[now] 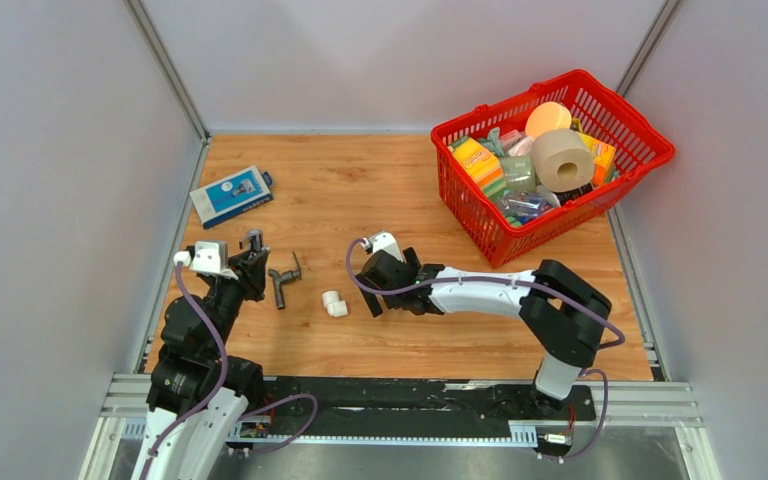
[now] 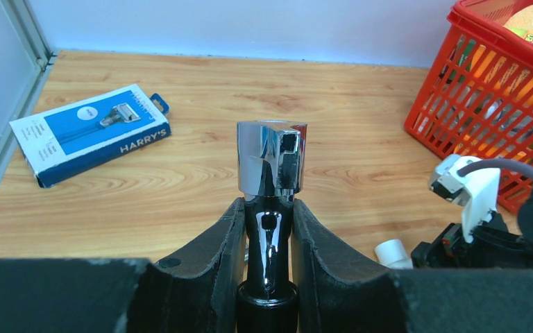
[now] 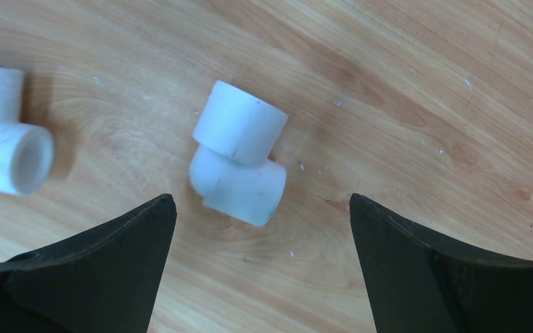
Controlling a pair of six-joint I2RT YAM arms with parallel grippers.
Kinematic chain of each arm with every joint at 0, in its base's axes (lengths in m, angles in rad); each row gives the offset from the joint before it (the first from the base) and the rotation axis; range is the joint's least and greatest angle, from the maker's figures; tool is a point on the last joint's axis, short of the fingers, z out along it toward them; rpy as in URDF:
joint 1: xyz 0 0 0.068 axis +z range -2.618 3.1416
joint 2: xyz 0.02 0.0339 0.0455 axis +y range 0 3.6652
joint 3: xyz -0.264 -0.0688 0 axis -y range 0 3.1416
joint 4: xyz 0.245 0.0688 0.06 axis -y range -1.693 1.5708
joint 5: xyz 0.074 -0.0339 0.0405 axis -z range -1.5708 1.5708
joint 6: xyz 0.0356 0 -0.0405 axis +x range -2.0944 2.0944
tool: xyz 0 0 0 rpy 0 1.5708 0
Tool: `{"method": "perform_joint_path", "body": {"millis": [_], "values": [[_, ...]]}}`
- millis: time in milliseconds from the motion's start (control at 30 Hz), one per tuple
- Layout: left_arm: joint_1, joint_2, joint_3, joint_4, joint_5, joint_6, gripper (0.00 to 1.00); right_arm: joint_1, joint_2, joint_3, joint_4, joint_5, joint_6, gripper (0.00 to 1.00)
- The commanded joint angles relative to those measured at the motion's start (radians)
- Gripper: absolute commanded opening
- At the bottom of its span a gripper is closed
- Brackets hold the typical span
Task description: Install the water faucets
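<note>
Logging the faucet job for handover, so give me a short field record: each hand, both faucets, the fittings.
left hand: shut on the chrome faucet, gripping its neck
right hand: open, above a white elbow fitting on the table
dark grey faucet: lying on the table, ungripped
second elbow fitting: beside the first, not touching it
installed: neither faucet sits in a fitting

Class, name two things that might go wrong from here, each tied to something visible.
1. The left gripper pinches the chrome faucet only by its smooth narrow stem; it might twist or slip.
2. The open right gripper hangs over a round white elbow fitting lying askew; closing could squirt it toward the second fitting.
</note>
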Motion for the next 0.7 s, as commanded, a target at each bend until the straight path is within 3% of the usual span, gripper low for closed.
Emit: {"method": "perform_joint_path", "body": {"millis": [0, 300, 667], "values": [[0.003, 0.001, 0.017, 0.036, -0.011, 0.014, 0.00, -0.023, 0.043, 0.038, 0.045, 0.044, 0.018, 1.00], [0.003, 0.004, 0.016, 0.036, -0.014, 0.012, 0.00, -0.103, -0.065, -0.079, 0.063, 0.003, -0.105, 0.98], [0.003, 0.010, 0.016, 0.038, -0.011, 0.011, 0.00, -0.148, -0.212, -0.217, 0.282, -0.298, -0.323, 0.93]]}}
